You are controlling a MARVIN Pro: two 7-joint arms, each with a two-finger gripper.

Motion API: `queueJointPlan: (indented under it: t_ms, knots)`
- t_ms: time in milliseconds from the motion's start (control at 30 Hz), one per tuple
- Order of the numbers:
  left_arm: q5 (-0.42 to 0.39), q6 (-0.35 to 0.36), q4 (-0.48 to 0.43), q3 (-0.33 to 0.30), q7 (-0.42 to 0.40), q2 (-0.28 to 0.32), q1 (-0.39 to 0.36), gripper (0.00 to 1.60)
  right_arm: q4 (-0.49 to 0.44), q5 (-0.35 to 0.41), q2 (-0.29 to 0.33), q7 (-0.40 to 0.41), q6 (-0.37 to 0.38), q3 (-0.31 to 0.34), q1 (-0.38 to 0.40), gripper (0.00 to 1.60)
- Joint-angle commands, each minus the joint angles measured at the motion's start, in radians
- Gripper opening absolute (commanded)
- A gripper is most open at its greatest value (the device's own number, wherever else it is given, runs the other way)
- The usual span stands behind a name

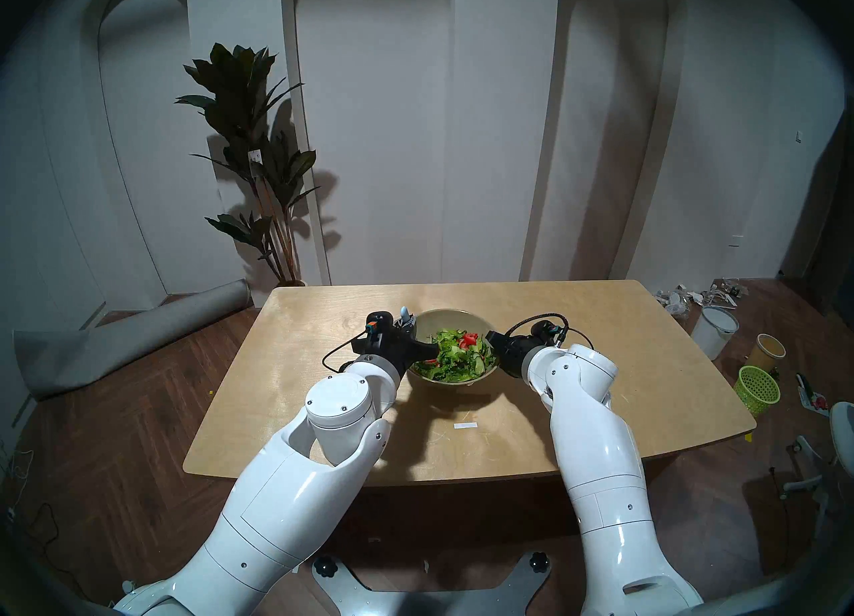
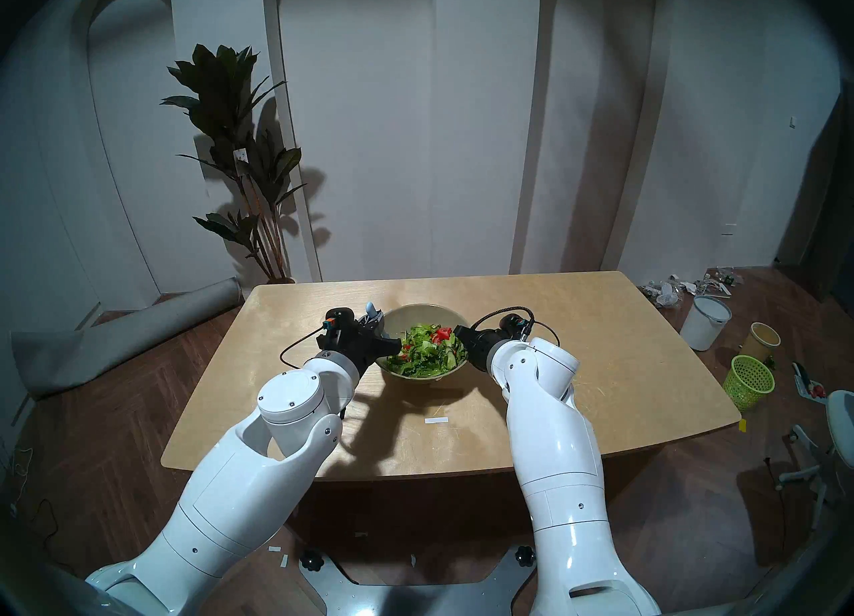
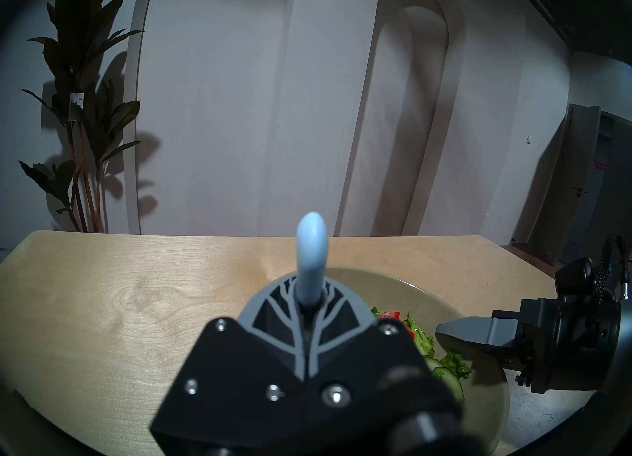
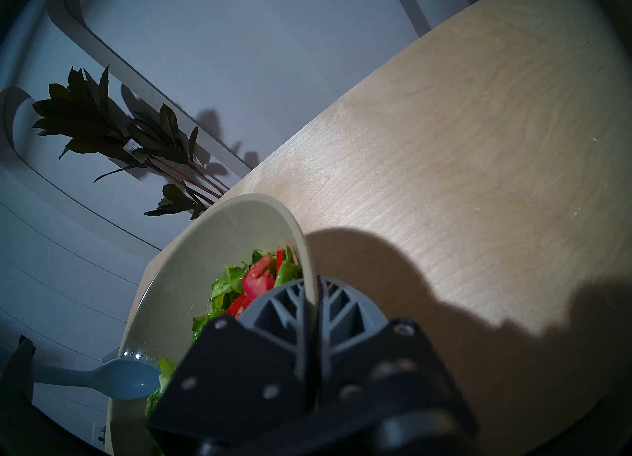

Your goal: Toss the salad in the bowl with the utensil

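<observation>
The beige-olive bowl (image 1: 447,313) stands mid-table with the salad (image 1: 455,354) of green leaves, cucumber and red pieces heaped toward its near side. My left gripper (image 1: 409,324) is at the bowl's left rim, shut on the pale blue utensil (image 1: 404,312). Its rounded handle end sticks up past the fingers in the left wrist view (image 3: 311,250). Its head (image 4: 131,378) reaches into the bowl beside the leaves. My right gripper (image 1: 490,338) is shut on the bowl's right rim (image 4: 307,274), which runs between its fingers (image 4: 273,308).
The wooden table (image 1: 576,333) carries a small white tape strip (image 1: 466,425) near its front. On the floor at the right stand a lime-green mesh basket (image 1: 758,388), a white bucket (image 1: 714,330) and clutter. A plant (image 1: 259,162) and a rolled mat (image 1: 129,337) are at the left.
</observation>
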Motion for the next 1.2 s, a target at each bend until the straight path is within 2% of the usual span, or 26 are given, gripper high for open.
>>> queueJointPlan:
  t_ms: [0, 233, 400, 600, 800, 933, 1033, 1067, 1100, 1167]
  knots:
    - [0.006, -0.004, -0.017, 0.003, 0.002, -0.01, -0.019, 0.0, -0.014, -0.001, 0.004, 0.016, -0.018, -0.001, 0.003, 1.57]
    - [0.005, 0.0, -0.008, 0.006, 0.005, -0.016, -0.027, 0.0, -0.021, -0.001, -0.004, -0.007, -0.005, 0.002, 0.005, 1.6]
    - [-0.004, 0.007, -0.006, 0.004, -0.002, -0.018, -0.031, 0.0, -0.017, 0.005, -0.011, 0.003, -0.029, 0.006, 0.0, 1.6]
    - [-0.033, 0.035, -0.012, -0.011, -0.006, -0.03, -0.036, 0.0, -0.004, -0.002, -0.013, 0.036, -0.094, -0.001, -0.011, 1.6]
    - [-0.068, 0.072, -0.06, -0.04, -0.001, -0.03, -0.033, 0.0, 0.015, -0.005, -0.006, 0.077, -0.155, -0.009, -0.018, 1.6]
    - [-0.077, 0.08, -0.066, -0.049, 0.004, -0.035, -0.033, 0.0, 0.036, -0.034, 0.0, 0.12, -0.23, -0.021, -0.026, 1.6]
    - [-0.104, 0.1, -0.057, -0.066, 0.008, -0.049, -0.037, 0.0, 0.047, -0.056, -0.011, 0.12, -0.268, -0.022, -0.027, 1.6]
    - [-0.094, 0.088, -0.049, -0.063, 0.002, -0.044, -0.039, 0.0, -0.069, -0.069, 0.029, 0.072, -0.22, -0.018, 0.034, 1.6]
    - [-0.093, 0.091, -0.048, -0.064, 0.002, -0.041, -0.038, 0.0, -0.056, -0.029, 0.023, 0.121, -0.26, 0.017, 0.076, 1.6]
    - [-0.099, 0.094, -0.047, -0.071, 0.003, -0.042, -0.04, 0.0, -0.059, -0.03, 0.04, 0.11, -0.269, 0.056, 0.078, 1.6]
